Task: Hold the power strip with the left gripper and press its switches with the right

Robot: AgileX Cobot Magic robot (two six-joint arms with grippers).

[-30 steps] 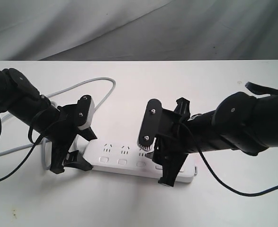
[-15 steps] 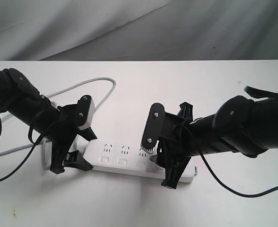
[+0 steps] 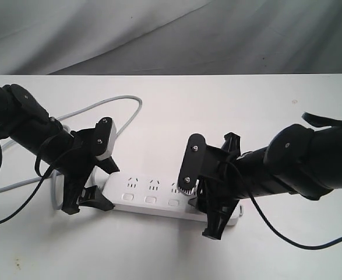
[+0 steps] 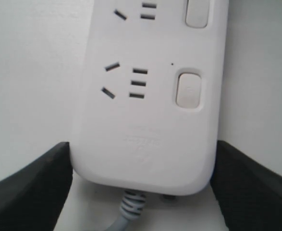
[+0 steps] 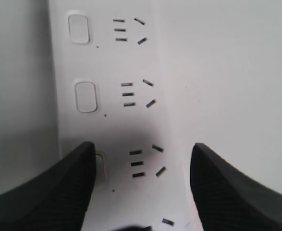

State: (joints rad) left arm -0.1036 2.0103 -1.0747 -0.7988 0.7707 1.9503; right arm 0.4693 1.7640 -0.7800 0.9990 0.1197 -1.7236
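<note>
The white power strip [image 3: 150, 198] lies flat on the table. My left gripper [image 3: 89, 201] is shut on its cord end. In the left wrist view both black fingers [image 4: 30, 187] press the sides of the power strip [image 4: 145, 125], beside the grey cord [image 4: 128, 211] and one switch [image 4: 188, 89]. My right gripper [image 3: 208, 213] is open and hangs low over the strip's other half. In the right wrist view, one finger [image 5: 54, 187] partly covers a switch [image 5: 100, 166]. Two more switches [image 5: 85, 96] show beyond the right gripper [image 5: 143, 147].
The grey cord [image 3: 101, 108] loops across the white table [image 3: 217, 99] behind the left arm. Black arm cables trail at the front left [image 3: 2, 216] and front right [image 3: 287, 236]. A grey cloth [image 3: 159, 35] hangs behind the table.
My right gripper has shifted a little to the right and toward the table's front edge, over the strip. The left gripper and the strip have not moved.
</note>
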